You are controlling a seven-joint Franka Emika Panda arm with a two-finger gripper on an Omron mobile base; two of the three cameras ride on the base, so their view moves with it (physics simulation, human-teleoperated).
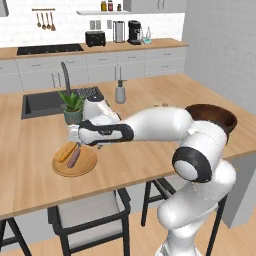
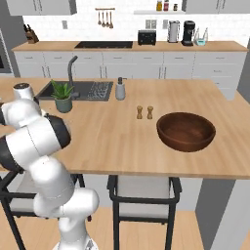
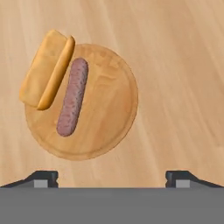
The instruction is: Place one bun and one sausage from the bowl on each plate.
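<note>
Hand (image 3: 112, 177) spread, empty, above wooden plate (image 3: 109, 113); sausage (image 3: 72, 96) firm, grainy, best pinched mid-length; bun (image 3: 46, 74) soft, light.

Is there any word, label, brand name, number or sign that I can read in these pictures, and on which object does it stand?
None can be read.
Jars on the wall shelf: any labels too small to read.
Toaster, coffee machine: no legible marking.
Wooden plate, bun, sausage, bowl: plain, no text.
</note>
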